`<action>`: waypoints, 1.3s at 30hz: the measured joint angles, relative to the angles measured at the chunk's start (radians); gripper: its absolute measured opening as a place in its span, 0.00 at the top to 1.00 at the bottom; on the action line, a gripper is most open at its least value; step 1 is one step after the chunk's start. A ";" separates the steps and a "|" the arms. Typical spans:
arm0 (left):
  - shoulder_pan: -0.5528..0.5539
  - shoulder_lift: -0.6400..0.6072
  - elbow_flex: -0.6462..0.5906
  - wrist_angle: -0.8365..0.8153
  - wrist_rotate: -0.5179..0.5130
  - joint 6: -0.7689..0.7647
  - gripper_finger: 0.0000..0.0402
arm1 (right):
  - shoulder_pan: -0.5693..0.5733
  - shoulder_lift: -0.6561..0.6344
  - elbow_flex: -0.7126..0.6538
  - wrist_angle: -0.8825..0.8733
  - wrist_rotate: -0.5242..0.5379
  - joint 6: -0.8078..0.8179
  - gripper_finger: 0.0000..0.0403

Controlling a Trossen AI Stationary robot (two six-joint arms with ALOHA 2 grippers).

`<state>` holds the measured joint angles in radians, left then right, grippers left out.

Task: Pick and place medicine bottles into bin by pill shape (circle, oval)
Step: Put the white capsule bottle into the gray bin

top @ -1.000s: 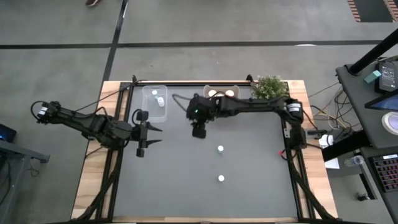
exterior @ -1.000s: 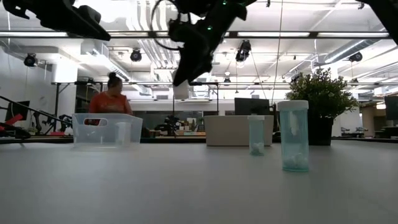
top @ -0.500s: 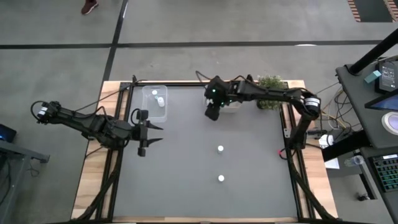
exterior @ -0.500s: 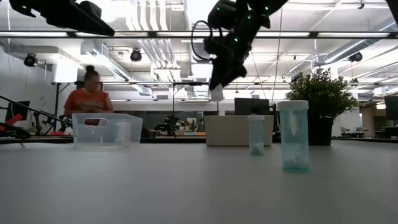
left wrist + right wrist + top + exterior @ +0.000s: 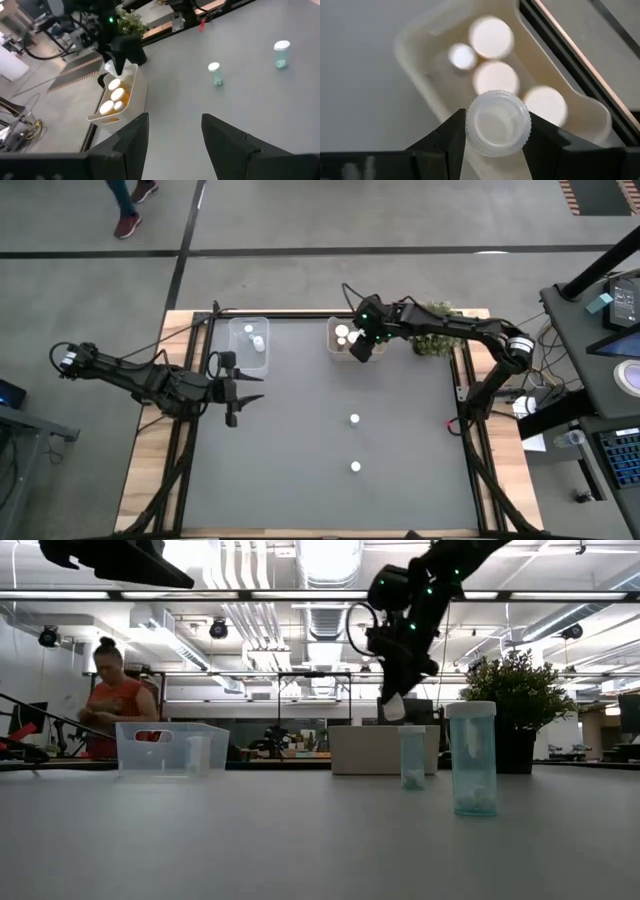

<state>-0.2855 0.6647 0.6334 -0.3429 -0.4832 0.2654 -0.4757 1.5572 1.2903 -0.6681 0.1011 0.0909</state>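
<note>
My right gripper (image 5: 358, 350) is shut on a small pale bottle with a white cap (image 5: 497, 122), just above the cream bin (image 5: 343, 352) at the table's far edge. The bin holds several white-capped bottles (image 5: 491, 37). The gripper and its bottle (image 5: 393, 706) also show in the low view. Two more bottles (image 5: 354, 419) (image 5: 355, 467) stand upright on the grey table. My left gripper (image 5: 245, 388) is open and empty near the table's left side. My right gripper pinches the small bottle between its two fingers (image 5: 452, 135), on the sides just under the cap (image 5: 520, 137). The fingers come from above, pointing down. The bottle is lifted clear, directly over the cream bin, its cap facing the wrist camera.
A clear bin (image 5: 250, 340) with two small bottles stands at the far left. A green potted plant (image 5: 435, 320) stands right of the cream bin. A person (image 5: 110, 705) moves in the room beyond the table.
My right gripper has carried the bottle toward the table's right and far edges, from the far middle of the table to above the cream bin, staying shut on it. The person behind the table has walked along.
</note>
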 joint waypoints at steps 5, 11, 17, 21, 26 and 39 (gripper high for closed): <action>0.000 0.001 0.000 0.034 -0.002 0.040 0.58 | -0.013 -0.010 -0.062 0.032 0.037 0.005 0.62; 0.002 0.000 0.000 0.055 -0.003 0.064 0.58 | -0.016 -0.005 -0.088 0.080 0.037 0.016 0.61; 0.003 0.002 0.000 0.055 -0.003 0.064 0.58 | -0.016 -0.005 -0.098 0.108 0.052 0.025 0.62; 0.003 0.002 0.000 0.055 -0.003 0.063 0.58 | -0.016 -0.005 -0.114 0.120 0.084 0.096 0.61; 0.003 0.002 0.000 0.055 -0.004 0.064 0.58 | -0.011 -0.054 -0.105 0.129 0.082 0.153 0.62; 0.004 0.002 0.000 0.056 -0.005 0.064 0.58 | 0.011 -0.339 -0.221 0.553 -0.509 0.209 0.62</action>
<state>-0.2813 0.6670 0.6331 -0.2871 -0.4882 0.3290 -0.4651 1.2178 1.0694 -0.1151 -0.4080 0.2998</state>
